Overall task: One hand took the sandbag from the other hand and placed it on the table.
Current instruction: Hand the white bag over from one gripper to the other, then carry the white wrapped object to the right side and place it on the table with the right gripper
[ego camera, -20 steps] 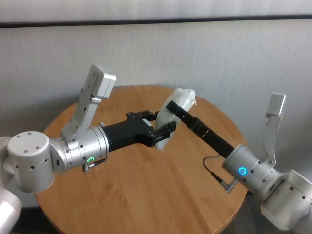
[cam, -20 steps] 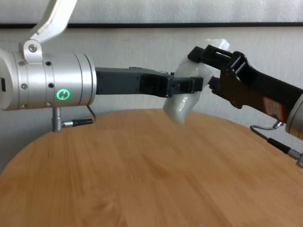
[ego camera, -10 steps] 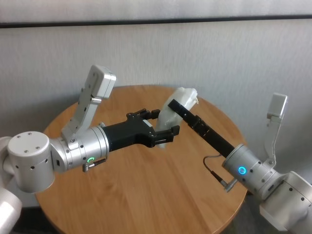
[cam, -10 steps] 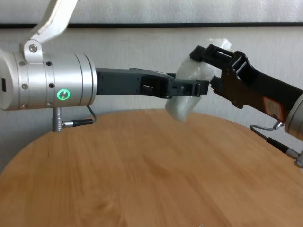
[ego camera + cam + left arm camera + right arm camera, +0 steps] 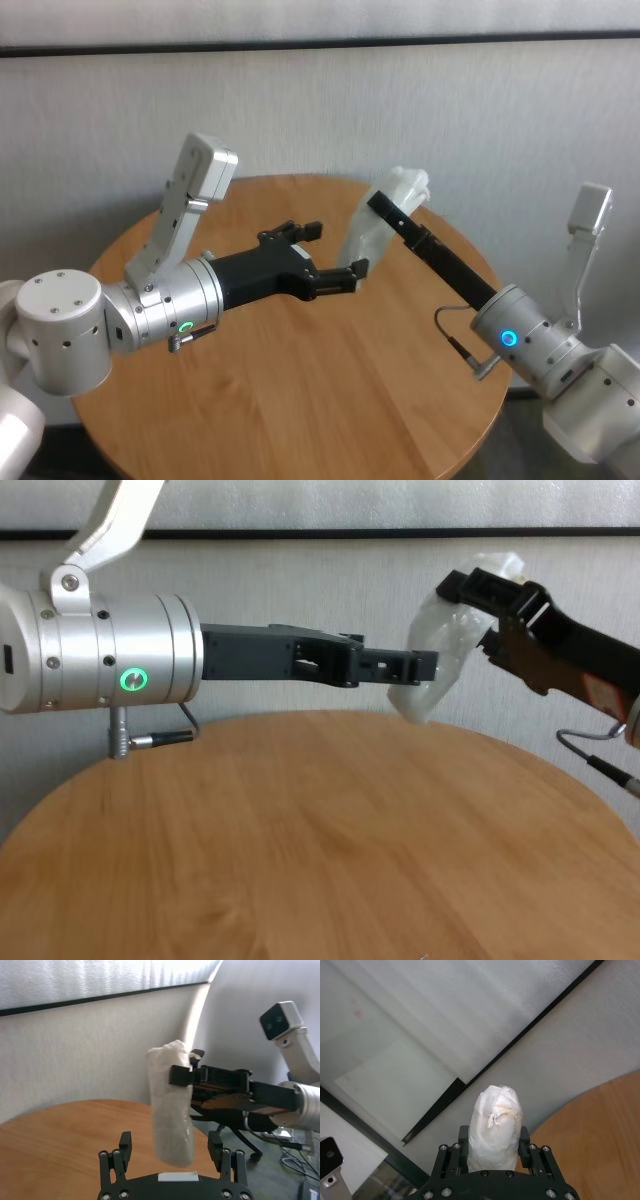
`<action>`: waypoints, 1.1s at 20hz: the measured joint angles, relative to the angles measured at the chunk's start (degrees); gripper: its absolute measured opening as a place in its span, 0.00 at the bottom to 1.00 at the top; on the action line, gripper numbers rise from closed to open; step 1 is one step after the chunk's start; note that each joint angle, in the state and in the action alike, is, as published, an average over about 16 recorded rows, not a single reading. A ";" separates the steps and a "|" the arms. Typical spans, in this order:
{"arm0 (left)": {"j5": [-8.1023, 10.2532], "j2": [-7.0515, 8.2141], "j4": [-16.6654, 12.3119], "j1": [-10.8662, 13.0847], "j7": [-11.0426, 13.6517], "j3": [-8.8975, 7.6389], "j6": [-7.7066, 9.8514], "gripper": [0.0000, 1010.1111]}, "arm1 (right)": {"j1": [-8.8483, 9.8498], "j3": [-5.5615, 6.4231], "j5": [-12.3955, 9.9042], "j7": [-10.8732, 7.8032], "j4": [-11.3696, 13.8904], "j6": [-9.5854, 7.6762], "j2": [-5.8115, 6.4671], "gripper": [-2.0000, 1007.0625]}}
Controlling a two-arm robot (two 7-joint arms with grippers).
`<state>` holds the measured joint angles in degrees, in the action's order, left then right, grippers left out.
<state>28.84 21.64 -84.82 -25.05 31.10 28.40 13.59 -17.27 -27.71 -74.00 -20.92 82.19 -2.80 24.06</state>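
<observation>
The white crinkled sandbag [image 5: 372, 228] hangs upright above the far right of the round wooden table [image 5: 300, 370]. My right gripper [image 5: 385, 205], on the blue-lit arm, is shut on the sandbag's upper part; the right wrist view shows the sandbag [image 5: 495, 1125] pinched between the fingers [image 5: 463, 1134]. My left gripper [image 5: 335, 250], on the green-lit arm, is open and empty, with its tips just left of the bag's lower end. In the left wrist view the sandbag [image 5: 170, 1105] hangs beyond the spread fingers [image 5: 125, 1140] without touching them. The chest view shows the sandbag [image 5: 445, 640] clear of the tabletop [image 5: 300, 830].
A grey wall stands close behind the table. Each arm carries a white camera bracket above its wrist, on the left [image 5: 205, 170] and on the right [image 5: 590, 215]. A chair base and cables [image 5: 250, 1145] lie on the floor past the table's right edge.
My left gripper has opened and let go of the sandbag. My right gripper has carried the sandbag to the right and slightly up, out from between the left fingers.
</observation>
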 joint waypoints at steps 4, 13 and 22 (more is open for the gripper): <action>0.15 -0.42 -0.01 0.39 -3.13 -0.79 0.13 0.99 | -0.17 0.46 2.25 0.81 0.02 1.00 1.35 0.56; -0.86 -2.32 0.14 1.67 -13.11 -3.58 -0.04 0.99 | -0.14 1.25 8.86 2.85 1.10 1.14 6.18 0.56; -4.28 -4.34 0.60 2.61 -20.99 -5.83 0.21 0.99 | -0.84 0.57 15.62 5.09 2.42 -1.99 10.75 0.56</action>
<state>24.56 17.30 -84.22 -22.44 10.11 22.57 13.80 -18.11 -27.14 -58.38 -15.83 84.61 -4.79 34.81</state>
